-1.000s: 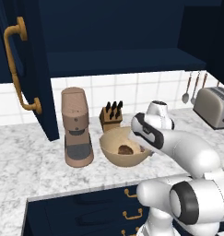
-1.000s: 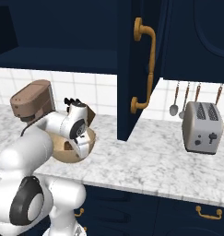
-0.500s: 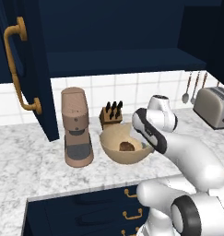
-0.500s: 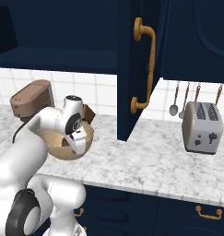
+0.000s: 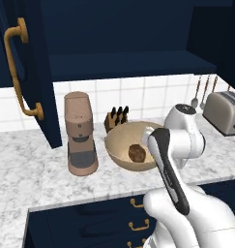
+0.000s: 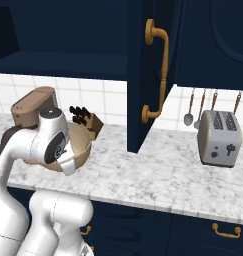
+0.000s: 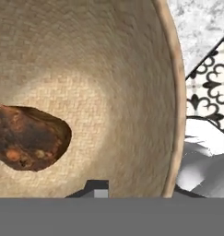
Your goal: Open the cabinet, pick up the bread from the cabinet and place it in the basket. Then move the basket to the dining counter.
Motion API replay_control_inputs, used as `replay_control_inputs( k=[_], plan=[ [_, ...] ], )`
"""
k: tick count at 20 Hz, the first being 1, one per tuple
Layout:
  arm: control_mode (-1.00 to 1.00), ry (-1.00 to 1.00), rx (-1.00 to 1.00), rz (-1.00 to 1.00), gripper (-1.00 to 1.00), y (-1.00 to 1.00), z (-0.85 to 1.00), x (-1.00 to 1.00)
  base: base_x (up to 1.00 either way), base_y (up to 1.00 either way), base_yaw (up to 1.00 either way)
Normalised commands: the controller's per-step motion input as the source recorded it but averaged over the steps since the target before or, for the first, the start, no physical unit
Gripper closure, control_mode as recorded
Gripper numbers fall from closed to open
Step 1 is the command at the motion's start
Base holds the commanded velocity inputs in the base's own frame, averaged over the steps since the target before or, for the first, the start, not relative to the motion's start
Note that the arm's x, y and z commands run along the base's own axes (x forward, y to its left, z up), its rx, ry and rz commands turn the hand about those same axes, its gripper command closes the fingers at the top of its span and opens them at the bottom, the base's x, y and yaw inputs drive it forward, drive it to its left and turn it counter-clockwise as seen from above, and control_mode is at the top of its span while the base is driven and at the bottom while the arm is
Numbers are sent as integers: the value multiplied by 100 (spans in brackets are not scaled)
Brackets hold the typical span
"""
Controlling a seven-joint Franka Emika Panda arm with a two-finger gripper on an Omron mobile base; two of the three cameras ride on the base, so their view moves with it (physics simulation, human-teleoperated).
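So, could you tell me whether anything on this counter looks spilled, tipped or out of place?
Only the basket's tilt stands out: the bread lies inside the basket, which is held tipped by the gripper beside the coffee machine. The cabinet is open.

— Any writing, labels or numbers to read anywhere?
— None. The coffee machine (image 5: 80, 134), the toaster (image 6: 220, 137) and the cabinet (image 6: 158, 60) doors carry no lettering.
— And the floor tile beyond the basket (image 7: 174, 69) rim?
— A black-and-white ornamental pattern, no characters.
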Motion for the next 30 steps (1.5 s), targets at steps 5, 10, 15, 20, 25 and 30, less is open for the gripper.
replay_control_inputs(
  k=[5,10,15,20,25,30],
  plan=[
    [-100,0,-8,-12,100,-13,81,-69,0,0,0],
    [-100,-1,-1,-3,100,-8,80,-58,0,0,0],
    [-100,0,0,-3,100,0,74,-52,0,0,0],
    [100,0,0,-1,100,-2,13,-11,-62,-11,-11],
    [100,0,0,0,100,0,0,0,-91,-6,-23],
    [100,0,0,0,100,0,0,0,-74,-40,-30]
  ],
)
